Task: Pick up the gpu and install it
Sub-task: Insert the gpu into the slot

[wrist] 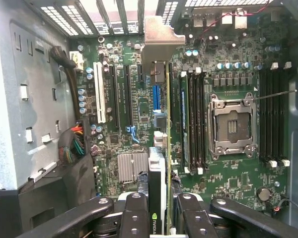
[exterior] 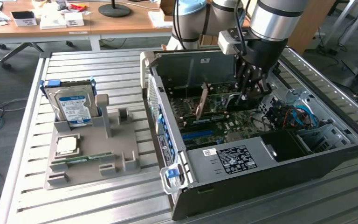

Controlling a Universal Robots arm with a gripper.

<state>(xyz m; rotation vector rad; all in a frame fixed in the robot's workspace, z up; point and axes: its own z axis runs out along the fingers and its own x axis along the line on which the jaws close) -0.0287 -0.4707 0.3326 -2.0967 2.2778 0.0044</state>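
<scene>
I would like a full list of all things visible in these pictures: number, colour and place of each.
table: one, silver, under everything.
computer case: one, black, open, on the table.
motherboard: one, green, inside the case.
holder: one, grey, on the table, exterior view's left of the case.
hard drive: one, silver with blue label, upright in the holder.
processor chip: one, silver, flat on the holder.
memory sticks: two, green, one flat on the holder, one in a motherboard slot.
gpu: one, black, edge-on over the motherboard.
gripper: one, black, inside the case, shut on the gpu.
</scene>
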